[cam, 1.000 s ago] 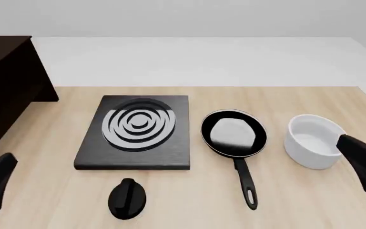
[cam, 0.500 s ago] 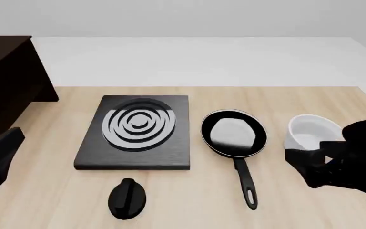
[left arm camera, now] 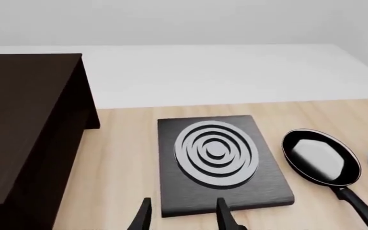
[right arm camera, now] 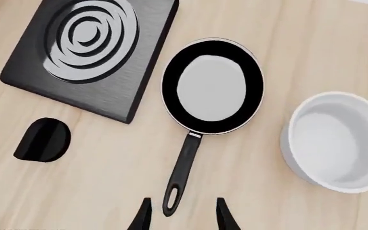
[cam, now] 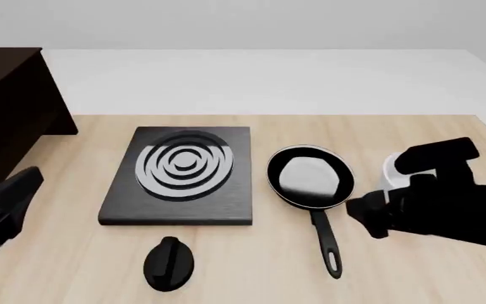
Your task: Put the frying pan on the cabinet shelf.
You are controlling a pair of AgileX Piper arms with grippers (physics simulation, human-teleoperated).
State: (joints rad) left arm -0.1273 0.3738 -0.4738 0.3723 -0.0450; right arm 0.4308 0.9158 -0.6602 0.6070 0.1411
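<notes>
The frying pan (cam: 311,177) lies on the wooden table right of centre, and its long handle (cam: 328,240) points toward me. In the right wrist view the frying pan (right arm camera: 212,86) is seen from above. My right gripper (right arm camera: 182,216) is open, with the handle's end loop (right arm camera: 171,201) just ahead between its fingertips, untouched. From the front, my right gripper (cam: 368,215) hovers just right of the handle. My left gripper (left arm camera: 182,216) is open and empty, near the stove plate's front edge; its dark body (cam: 7,202) shows at the left. The cabinet shelf (left arm camera: 24,105) is the dark cabinet's flat board at far left.
A square black stove plate (cam: 180,174) with grey rings sits left of the pan. A black knob-shaped object (cam: 169,263) lies in front of it. The white bowl (right arm camera: 340,141) stands right of the pan, mostly hidden by my right arm in the front view. The cabinet (cam: 7,114) occupies the left edge.
My right arm has swung in from the right edge toward the pan's handle and now covers most of the bowl. My left arm has crept slightly inward. The pan has not moved.
</notes>
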